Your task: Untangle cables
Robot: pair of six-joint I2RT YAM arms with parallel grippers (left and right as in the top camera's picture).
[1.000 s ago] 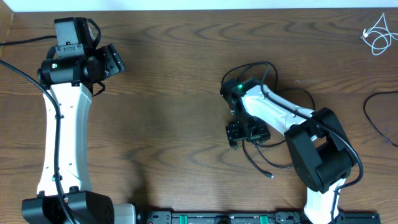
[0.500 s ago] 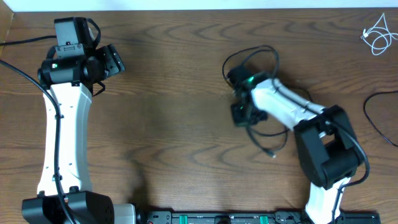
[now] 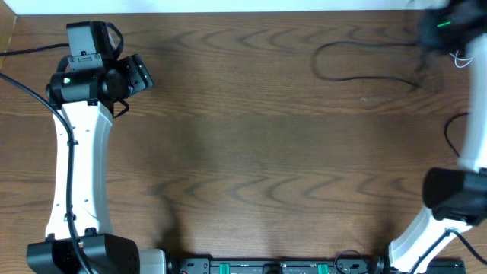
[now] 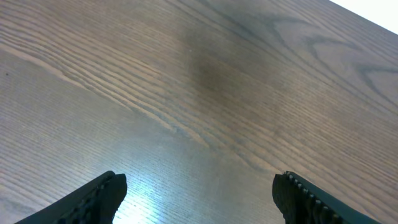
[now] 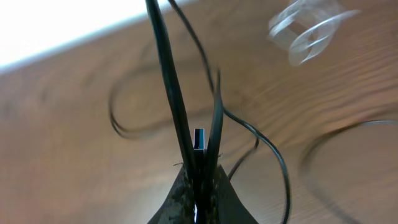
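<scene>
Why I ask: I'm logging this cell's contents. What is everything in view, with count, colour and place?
table: one, brown wood, under everything.
black cable: one, black, far right area, pinched in the right tool, loop lying leftward.
second black cable: one, black, right edge, partly out of frame.
white cable: one, white, far right corner, blurred.
rail: one, black with green clips, near edge.
left arm: one, white and black, left side; left tool open over bare wood.
right arm: one, white and black, right edge, its far end blurred.
</scene>
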